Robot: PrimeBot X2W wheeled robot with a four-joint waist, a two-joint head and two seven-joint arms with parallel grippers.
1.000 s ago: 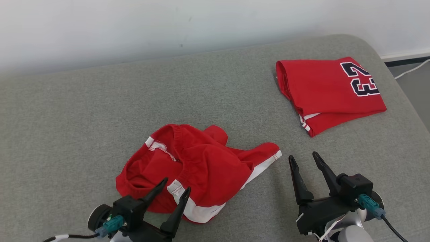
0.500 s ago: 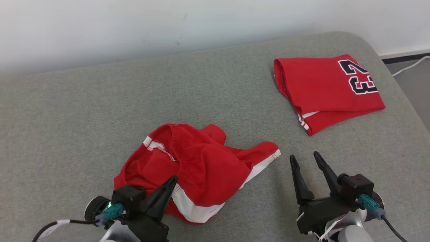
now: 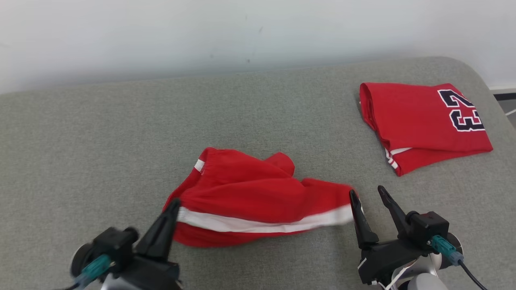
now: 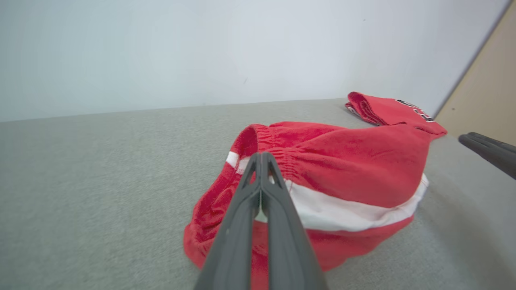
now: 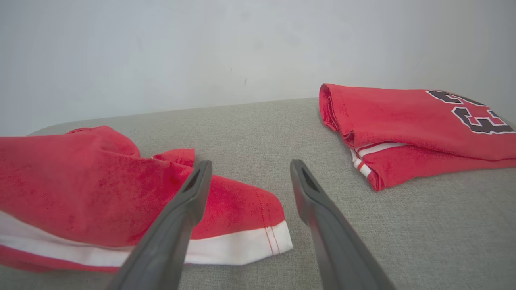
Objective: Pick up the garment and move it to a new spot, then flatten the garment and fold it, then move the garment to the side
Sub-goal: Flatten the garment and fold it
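Closest in, the left gripper (image 3: 174, 203) is pinched tight on the red shorts (image 3: 258, 197). The left wrist view shows its two fingers pressed together right at the elastic waistband (image 4: 278, 155), just above the white stripe (image 4: 342, 209). That's a grip, and the cloth looks drawn taut from it. Over on the other side, the right gripper (image 3: 367, 192) stands with its jaws wide apart and nothing between them, parked at the shorts' far leg end. Whether its nearer finger touches the hem, I can't tell.

So where are we? By my read this is the very first step — the pick-up is just begun, with one corner caught and most of the shorts lying on the grey cushion (image 3: 100, 141). Moving them to a new spot, flattening, folding and shifting them aside all remain.

Room to work looks generous. There's a broad bare stretch of cushion to the left and beyond the shorts, plenty for spreading them flat. Further back on the right lies a folded jersey (image 3: 419, 121) with a number on it, well apart from the shorts — best kept clear of. Past it the cushion rounds off at its right edge, and its far edge runs along the pale wall (image 3: 161, 32).
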